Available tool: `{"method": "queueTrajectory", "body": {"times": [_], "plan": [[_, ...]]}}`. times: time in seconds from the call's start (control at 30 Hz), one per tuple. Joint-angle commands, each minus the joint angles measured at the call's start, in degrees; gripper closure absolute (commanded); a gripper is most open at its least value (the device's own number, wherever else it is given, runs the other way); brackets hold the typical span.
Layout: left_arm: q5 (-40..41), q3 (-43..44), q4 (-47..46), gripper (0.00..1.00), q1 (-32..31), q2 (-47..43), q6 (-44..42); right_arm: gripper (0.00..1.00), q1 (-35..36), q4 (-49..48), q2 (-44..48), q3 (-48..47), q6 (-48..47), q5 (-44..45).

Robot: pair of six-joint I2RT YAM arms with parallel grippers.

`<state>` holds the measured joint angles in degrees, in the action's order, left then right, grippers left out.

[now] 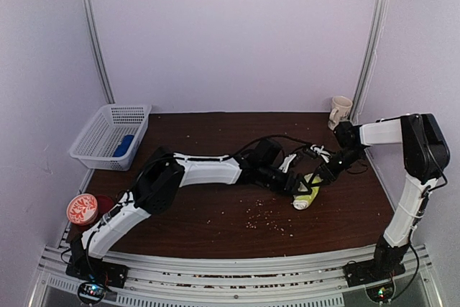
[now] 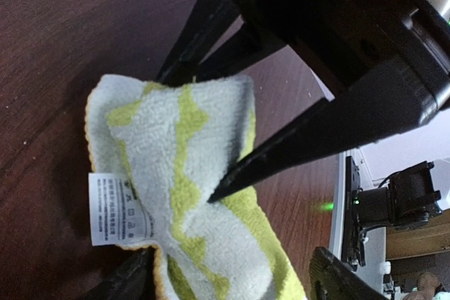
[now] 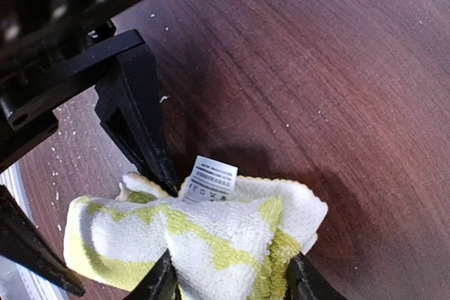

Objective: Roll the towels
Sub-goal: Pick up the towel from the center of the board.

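Work surface: a dark brown wood-grain table (image 1: 215,228) enclosed by pale lavender walls (image 1: 237,34), with light crumbs (image 1: 262,217) scattered over it. Reference item: a white slotted basket (image 1: 90,141) at the rear left of the table. The royal-blue towel (image 1: 123,146) lies inside the basket, against its near right wall. The yellow-green towel (image 1: 307,195) lies on the table well to the right of the basket and nearer the front edge, bunched into a short, loose roll. Its pale face with zigzag green bands is turned outward, and a white care label (image 3: 213,179) projects from one edge. The left arm reaches from below the basket across to this towel. The left gripper (image 2: 230,268) straddles the roll with its fingers (image 2: 337,279) spread wide. One finger is at the cloth edge, and the other appears just clear of it, so nothing is clamped. The right gripper (image 3: 230,261) meets the same towel from the side away from the basket and grasps it. The cloth bulges between its two fingers in the right wrist view, and in the left wrist view one finger tip presses on top of the cloth. A cream mug (image 1: 341,111) stands far to the right of the basket at the rear edge. A round red-patterned dish (image 1: 81,208) sits just in front of the basket.
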<state>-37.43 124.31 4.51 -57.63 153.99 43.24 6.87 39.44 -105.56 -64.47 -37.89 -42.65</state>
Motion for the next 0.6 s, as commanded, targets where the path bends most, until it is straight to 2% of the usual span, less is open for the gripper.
{"method": "queueTrajectory", "body": {"times": [0.0, 0.2, 0.57], "plan": [[5.73, -2.37, 11.32, 0.26, -1.87, 6.49, 1.55, 0.53, -0.08, 4.32, -1.04, -0.31, -1.57, -4.36], [8.97, -1.84, 13.91, 0.33, -2.14, 6.91, -0.34, 0.53, -0.46, 5.26, -1.3, -0.59, -2.1, -5.47], [11.56, 0.75, 17.57, 0.37, -4.22, 9.06, -3.2, 0.53, -0.46, 7.11, -1.32, -0.92, -3.24, -6.71]]}}
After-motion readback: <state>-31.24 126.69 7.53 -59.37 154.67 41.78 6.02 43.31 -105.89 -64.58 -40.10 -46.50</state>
